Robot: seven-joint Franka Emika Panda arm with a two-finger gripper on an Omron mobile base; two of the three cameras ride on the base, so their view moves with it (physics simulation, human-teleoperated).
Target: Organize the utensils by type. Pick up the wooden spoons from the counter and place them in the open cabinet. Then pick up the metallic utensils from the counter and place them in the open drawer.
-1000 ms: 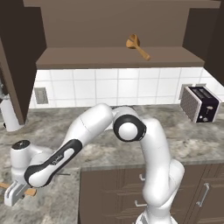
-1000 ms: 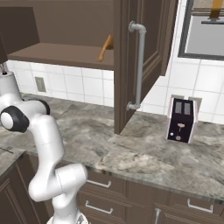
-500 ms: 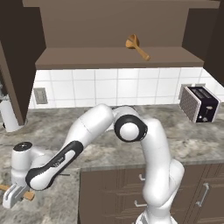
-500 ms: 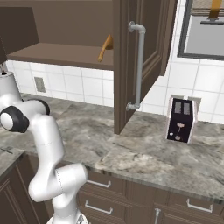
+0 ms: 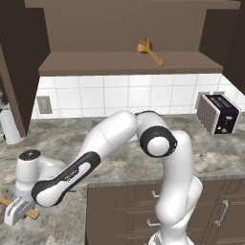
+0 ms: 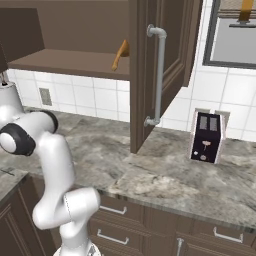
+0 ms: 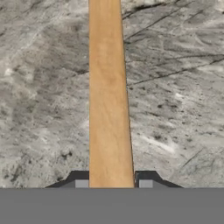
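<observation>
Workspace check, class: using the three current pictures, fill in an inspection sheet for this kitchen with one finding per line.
Surface: grey-brown marbled counter, stone visible under the hand.
Job's things: one wooden spoon lies on the open cabinet shelf; a second wooden spoon lies on the counter, its handle running between the finger tips.
Clutter: toaster at the counter's back; paper towel roll at the far left.
Grippers: gripper low over the counter, jaws either side of the spoon handle; contact cannot be confirmed.
Cables: nothing seen.
Surroundings: white tiled wall, wall outlet, lower cabinets with handles.
</observation>
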